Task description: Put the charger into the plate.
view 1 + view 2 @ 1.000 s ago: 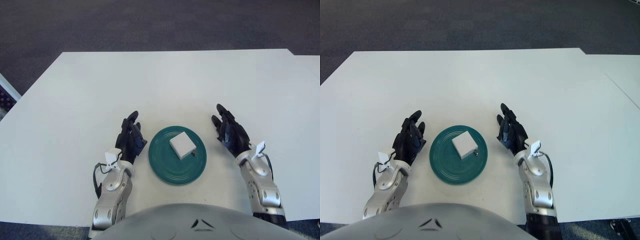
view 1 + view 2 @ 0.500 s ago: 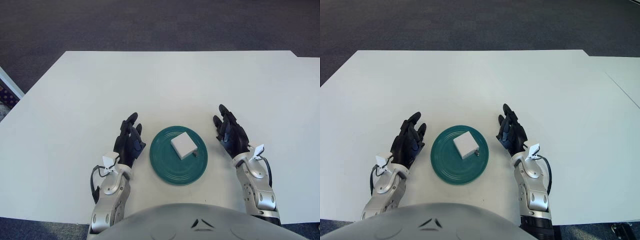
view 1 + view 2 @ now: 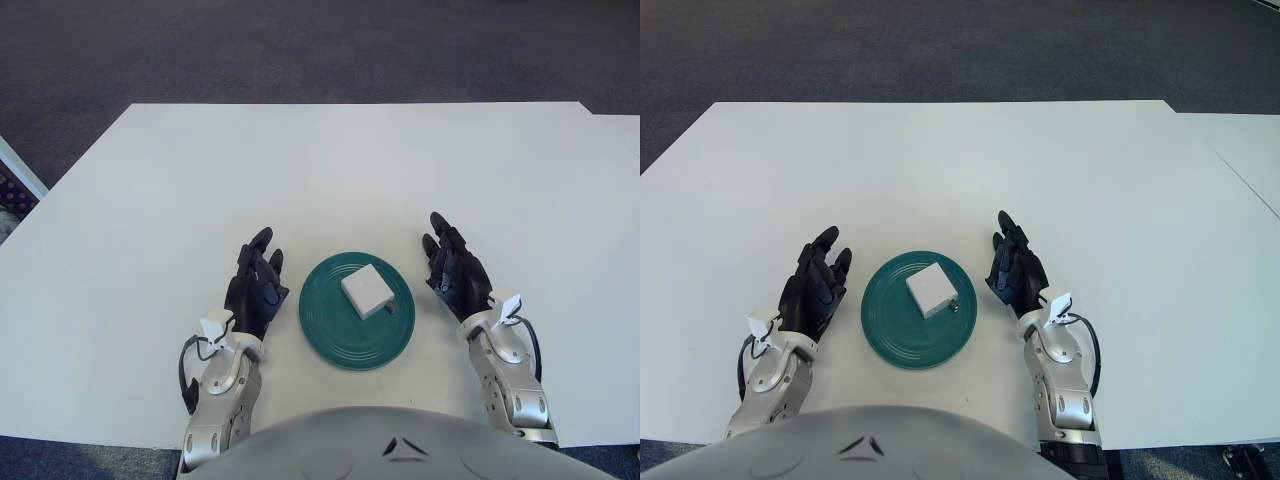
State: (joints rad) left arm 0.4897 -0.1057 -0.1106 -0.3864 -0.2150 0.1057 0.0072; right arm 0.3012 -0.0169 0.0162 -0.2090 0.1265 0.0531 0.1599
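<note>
The charger (image 3: 366,291) lies inside the plate (image 3: 330,340), in the plate's upper right part, flat on its broad face. It is a white, nearly square block (no clear long axis), turned so its corners point roughly up, down, left and right in the view. A small metal part, apparently the plug end, projects from its lower right side toward the right hand.

The plate is dark green and round, and sits on the white table (image 3: 320,170) near the front edge.

The left hand (image 3: 256,291) shows just left of the plate, fingers extended and relaxed, holding nothing. The right hand (image 3: 456,279) shows just right of the plate, fingers likewise extended and empty.
</note>
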